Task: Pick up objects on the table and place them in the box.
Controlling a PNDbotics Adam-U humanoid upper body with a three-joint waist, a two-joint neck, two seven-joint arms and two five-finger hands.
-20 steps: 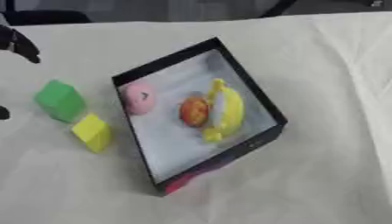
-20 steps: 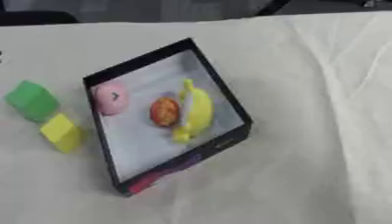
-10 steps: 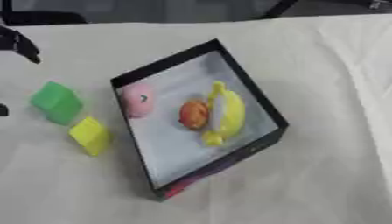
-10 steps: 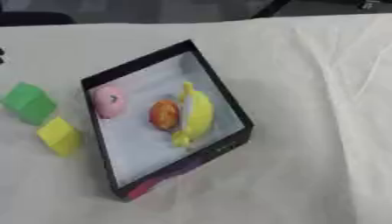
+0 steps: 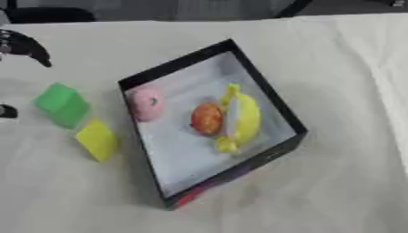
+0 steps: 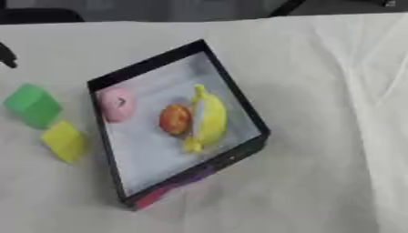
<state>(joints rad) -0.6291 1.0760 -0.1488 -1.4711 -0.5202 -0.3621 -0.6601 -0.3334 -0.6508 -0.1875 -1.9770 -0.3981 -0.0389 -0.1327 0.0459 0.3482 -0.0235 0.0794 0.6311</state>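
A black box (image 5: 267, 93) with a white floor lies askew in the middle of the table. Inside it are a pink ball (image 5: 146, 103), a round orange-red fruit (image 5: 207, 119) and a plump yellow toy. Left of the box, on the cloth, stand a green block (image 5: 62, 103) and a yellow block (image 5: 97, 139). Only a black part of my left hand (image 5: 25, 45) shows at the upper left edge, above and apart from the green block. Another small black bit (image 5: 6, 111) shows at the left edge beside the green block. My right hand shows in neither view.
A cream cloth (image 5: 334, 182) covers the table, with wide bare areas right of the box and in front of it. Dark shapes line the far edge (image 6: 159, 7) beyond the table.
The whole picture has shifted a little, so the camera moved. The blocks, the box and its contents keep their places, and my left hand stays at the upper left edge.
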